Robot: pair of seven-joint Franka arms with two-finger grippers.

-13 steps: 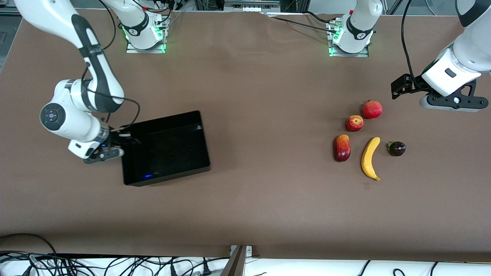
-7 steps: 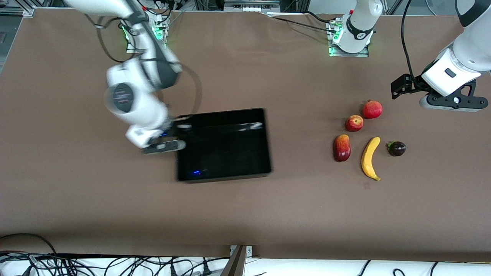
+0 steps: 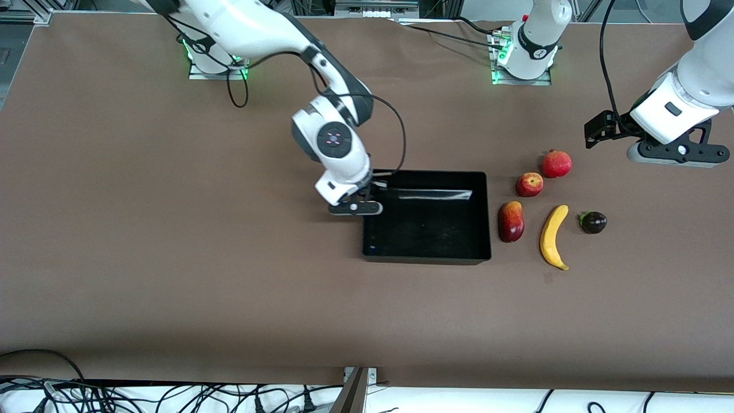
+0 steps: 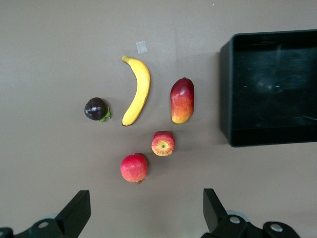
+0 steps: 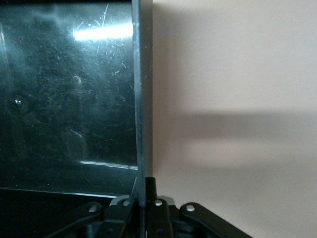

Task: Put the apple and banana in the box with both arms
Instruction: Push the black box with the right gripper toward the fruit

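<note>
The black box [image 3: 427, 259] lies on the table with one end wall close beside the mango. My right gripper [image 3: 369, 198] is shut on the box's end wall toward the right arm's end; in the right wrist view its fingers [image 5: 153, 198] pinch the thin wall [image 5: 140, 99]. The apple [image 3: 529, 184] sits between the pomegranate and the mango. The banana [image 3: 553, 237] lies nearer to the front camera than the apple. My left gripper [image 3: 679, 154] hangs open and empty over bare table at the left arm's end. Its wrist view shows the apple [image 4: 163, 143], the banana [image 4: 137, 89], the box [image 4: 225, 94] and the gripper [image 4: 146, 210].
A red pomegranate [image 3: 557, 163] sits beside the apple, farther from the front camera. A red-yellow mango [image 3: 511, 221] lies between box and banana. A dark purple fruit [image 3: 593, 222] sits beside the banana toward the left arm's end. A small tape patch [image 3: 547, 279] lies near the banana's tip.
My right gripper has dragged the box from the right arm's end of the table to beside the mango. The left arm and the fruits have not moved.
</note>
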